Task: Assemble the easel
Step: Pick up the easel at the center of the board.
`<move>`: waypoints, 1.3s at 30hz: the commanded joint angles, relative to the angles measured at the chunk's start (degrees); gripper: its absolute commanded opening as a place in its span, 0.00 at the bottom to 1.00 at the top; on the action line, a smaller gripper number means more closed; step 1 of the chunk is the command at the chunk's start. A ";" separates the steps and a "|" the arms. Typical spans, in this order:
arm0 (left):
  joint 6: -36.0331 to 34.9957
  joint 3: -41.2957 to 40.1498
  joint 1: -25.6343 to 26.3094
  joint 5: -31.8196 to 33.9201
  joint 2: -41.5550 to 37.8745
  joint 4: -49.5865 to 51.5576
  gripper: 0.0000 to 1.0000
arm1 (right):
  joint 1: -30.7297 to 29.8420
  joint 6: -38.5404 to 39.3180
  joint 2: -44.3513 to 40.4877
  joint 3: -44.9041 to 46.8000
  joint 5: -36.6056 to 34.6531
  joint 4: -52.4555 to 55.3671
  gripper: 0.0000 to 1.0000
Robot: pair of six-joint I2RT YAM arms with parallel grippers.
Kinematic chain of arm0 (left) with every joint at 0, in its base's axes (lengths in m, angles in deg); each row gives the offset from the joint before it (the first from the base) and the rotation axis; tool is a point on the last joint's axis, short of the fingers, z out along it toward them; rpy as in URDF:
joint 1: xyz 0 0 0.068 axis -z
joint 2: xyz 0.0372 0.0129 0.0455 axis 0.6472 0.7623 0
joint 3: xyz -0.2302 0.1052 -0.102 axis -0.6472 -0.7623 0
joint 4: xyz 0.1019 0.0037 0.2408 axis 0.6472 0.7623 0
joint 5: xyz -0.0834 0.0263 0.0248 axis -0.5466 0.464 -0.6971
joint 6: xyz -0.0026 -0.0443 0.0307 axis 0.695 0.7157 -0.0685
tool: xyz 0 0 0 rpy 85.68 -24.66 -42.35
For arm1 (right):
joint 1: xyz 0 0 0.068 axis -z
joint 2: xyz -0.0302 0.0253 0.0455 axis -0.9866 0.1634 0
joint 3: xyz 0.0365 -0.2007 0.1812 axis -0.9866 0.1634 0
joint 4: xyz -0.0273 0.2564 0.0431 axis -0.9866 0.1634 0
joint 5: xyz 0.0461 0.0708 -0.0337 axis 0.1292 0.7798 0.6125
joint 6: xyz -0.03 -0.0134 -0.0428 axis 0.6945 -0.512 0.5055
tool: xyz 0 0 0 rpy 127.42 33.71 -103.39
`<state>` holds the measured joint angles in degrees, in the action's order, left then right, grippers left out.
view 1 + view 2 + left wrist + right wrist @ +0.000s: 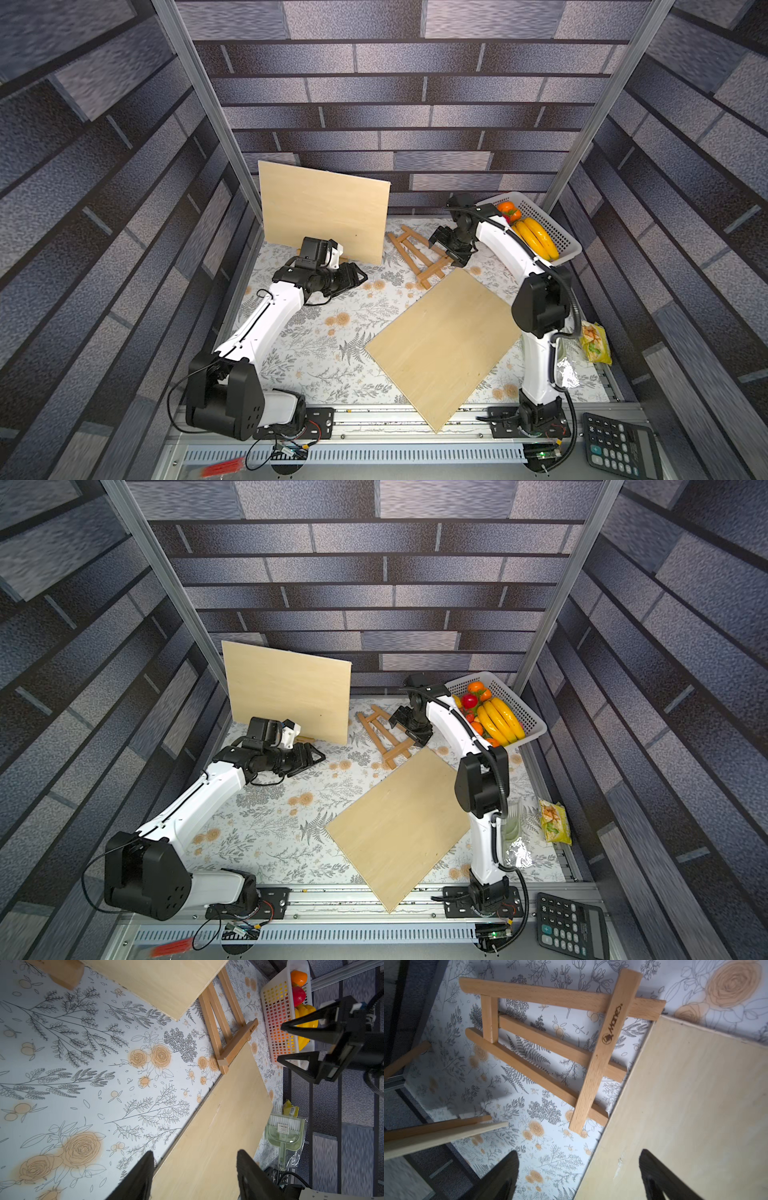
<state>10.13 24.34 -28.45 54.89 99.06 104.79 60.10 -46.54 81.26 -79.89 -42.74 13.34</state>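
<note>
While both pairs of jaws stand wide apart and empty, the right gripper (pixel 280 1043) hangs just beside the wooden easel (pixel 415 259), with the left gripper (pixel 195 1152) over the floral tablecloth (pixel 332 332), farther from it. The easel lies flat between an upright board (pixel 324 212) and a flat board (pixel 444 345). Its long axis runs back to front, narrow top toward the rear wall (pixel 415 104), and the wide end with the ledge bar (pixel 604 1051) against the flat board's edge.

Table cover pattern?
The table cover is white with grey line-drawn ferns and orange roses; clearest in the left wrist view.
</note>
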 commanded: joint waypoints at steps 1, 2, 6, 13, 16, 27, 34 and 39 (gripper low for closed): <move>0.54 -0.54 -0.69 1.15 -2.53 3.32 0.65 | 1.79 0.96 5.89 -5.53 -0.71 5.76 0.86; 0.37 -0.61 -0.86 1.21 -2.75 3.87 0.65 | 2.18 0.81 7.47 -6.72 -0.25 5.85 0.84; -0.10 -1.37 -1.49 1.91 -3.79 6.18 0.65 | 2.65 0.27 11.23 -9.07 0.56 6.19 0.84; -0.14 -1.72 -1.66 2.74 -4.57 7.74 0.65 | 2.65 -0.89 16.86 -10.65 2.23 3.62 0.76; -0.84 -0.76 -1.79 3.04 -4.88 9.30 0.65 | 2.87 -1.09 18.25 -10.44 2.77 2.47 0.66; -0.84 -0.47 -1.65 4.13 -7.18 10.93 0.65 | 5.29 0.44 8.66 1.45 2.49 -3.42 0.00; -0.28 -0.15 -0.07 4.05 -7.94 7.06 0.65 | 9.68 2.82 -11.91 19.99 6.42 -13.22 0.00; -0.05 1.25 5.23 4.95 -7.20 1.48 0.72 | 11.72 3.30 -24.86 31.43 13.68 -19.21 0.00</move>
<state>10.09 23.44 -25.68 59.04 92.37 110.67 71.73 -44.31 63.36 -52.48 -36.25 0.77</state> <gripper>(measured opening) 0.710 0.215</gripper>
